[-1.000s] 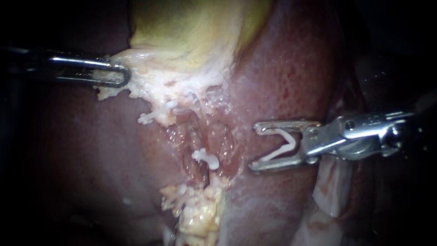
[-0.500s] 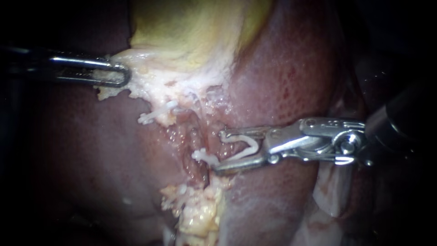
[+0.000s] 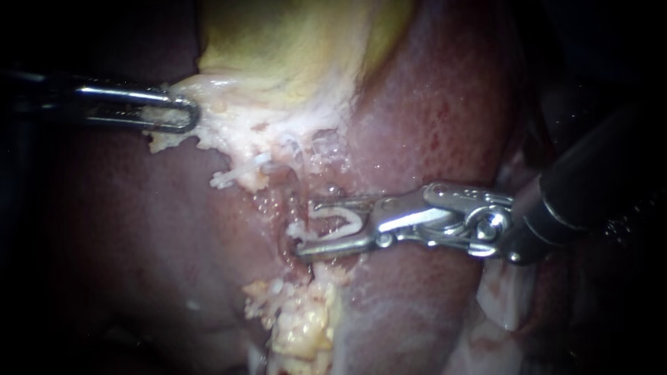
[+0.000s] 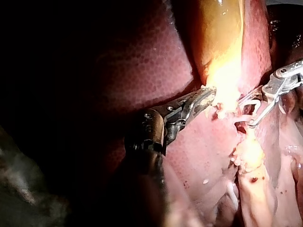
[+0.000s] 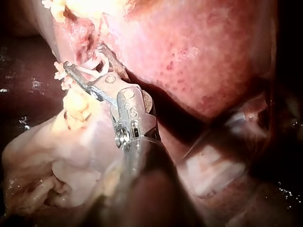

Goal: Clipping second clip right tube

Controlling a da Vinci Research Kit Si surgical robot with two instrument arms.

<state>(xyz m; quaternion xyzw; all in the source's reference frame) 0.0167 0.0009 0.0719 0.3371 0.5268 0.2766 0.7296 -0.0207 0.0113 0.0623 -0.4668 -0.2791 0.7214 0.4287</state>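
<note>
My right instrument [image 3: 306, 229] lies nearest the endoscope and enters over the right edge of the dark red liver [image 3: 431, 104]. It has a smooth, dark tubular shaft, a bright steel hinged wrist and two slim, flat jaws. The jaws stand moderately apart, and both bear on the white V-shaped clip [image 3: 356, 215] seated between them. The clip's thin plastic legs are spread, with its bend toward the hinge.

The jaw tips reach into the wet, glistening hollow at the liver's middle. The right tube [image 3: 332, 219] is a slick reddish strand running through that hollow. As far as I can judge, it lies between the clip's open legs. The right wrist view shows the jaws astride the same spot, with the tube mostly hidden. A small white lump [image 3: 297, 230] touches the lower jaw's tip; I cannot tell what it is.

At the hollow's lower end sits a crumbly yellow fatty mass [image 3: 302, 326]. The liver surface around it is smooth, moist and finely mottled.

Farther back is my left instrument [image 3: 186, 114], a steel tool with looped, windowed jaws. These are closed on the ragged whitish tissue fringe [image 3: 236, 125] along the lower edge of the yellow-green gallbladder [image 3: 299, 42]. The gallbladder's skin looks smooth and taut.
</note>
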